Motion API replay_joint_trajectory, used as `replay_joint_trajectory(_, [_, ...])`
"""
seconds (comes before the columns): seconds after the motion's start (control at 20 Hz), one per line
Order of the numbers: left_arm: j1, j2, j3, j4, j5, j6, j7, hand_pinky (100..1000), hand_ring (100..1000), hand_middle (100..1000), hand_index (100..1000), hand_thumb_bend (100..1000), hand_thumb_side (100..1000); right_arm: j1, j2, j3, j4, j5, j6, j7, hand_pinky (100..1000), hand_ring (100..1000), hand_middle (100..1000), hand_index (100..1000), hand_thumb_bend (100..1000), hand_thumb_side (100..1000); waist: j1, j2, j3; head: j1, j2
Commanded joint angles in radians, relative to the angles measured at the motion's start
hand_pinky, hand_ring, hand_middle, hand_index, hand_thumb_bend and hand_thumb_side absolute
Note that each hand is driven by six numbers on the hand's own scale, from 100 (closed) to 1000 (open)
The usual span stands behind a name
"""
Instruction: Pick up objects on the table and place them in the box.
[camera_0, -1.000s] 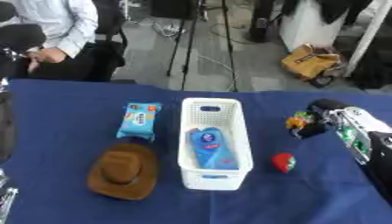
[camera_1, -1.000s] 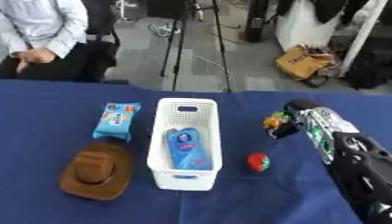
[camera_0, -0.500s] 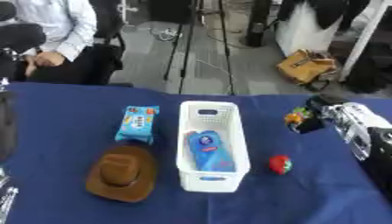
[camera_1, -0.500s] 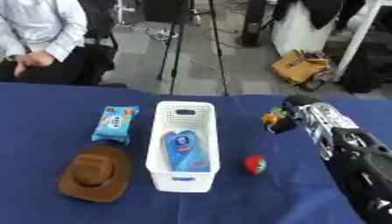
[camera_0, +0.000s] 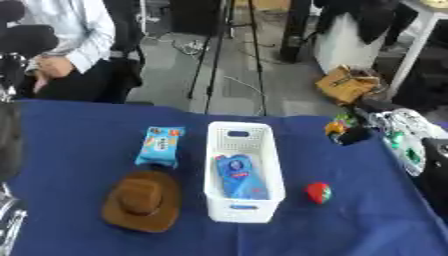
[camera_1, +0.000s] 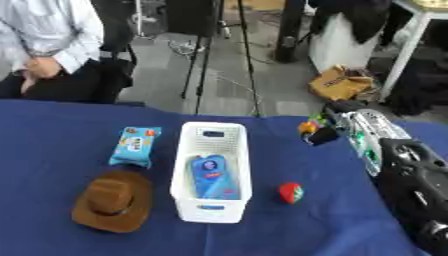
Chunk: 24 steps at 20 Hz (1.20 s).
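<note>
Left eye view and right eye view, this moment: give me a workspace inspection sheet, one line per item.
Surface: blue tablecloth, flat.
Job's things: white box mid-table holding a blue packet; blue snack pack and brown hat to its left; red ball to its right.
Clutter: nothing seen.
Hands: right robot hand at the far right, curled on a small orange-green object; left robot hand partly in view at the far left edge.
Cables: loose ones on the floor beyond the table.
Surroundings: tripod legs, brown bag.

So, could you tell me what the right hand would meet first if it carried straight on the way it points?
Probably the small orange and green object at the right hand's fingertips; whether they already touch is unclear.
</note>
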Motion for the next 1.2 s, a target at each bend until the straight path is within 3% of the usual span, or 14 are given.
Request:
replay_joint_trajectory(0.05, [-0.009,0.0,-0.001,-0.014,-0.001,0.003,0.001,819,773,794,801,100,805,-0.03,-0.017,0.003,-0.027,-0.002,-0.003,0.008,865,768,311,507,198,575,0.001,-0.034,-0.002,0.005,0.012])
replay_joint_trajectory(0.55, [-0.005,-0.008,-0.002,-0.014,-0.003,0.005,0.003,818,771,792,801,100,804,-0.059,0.007,0.018,-0.048,-0.006,-0.015,0.031,863,764,304,498,192,581,-0.009,-0.066,0.004,0.0,0.036])
replay_joint_trajectory(1.2, [-0.005,-0.016,-0.006,-0.014,-0.001,0.005,-0.001,817,771,792,801,100,807,-0.099,0.064,0.039,-0.074,-0.02,-0.032,0.05,862,759,296,490,192,585,-0.017,-0.078,0.025,-0.015,0.046])
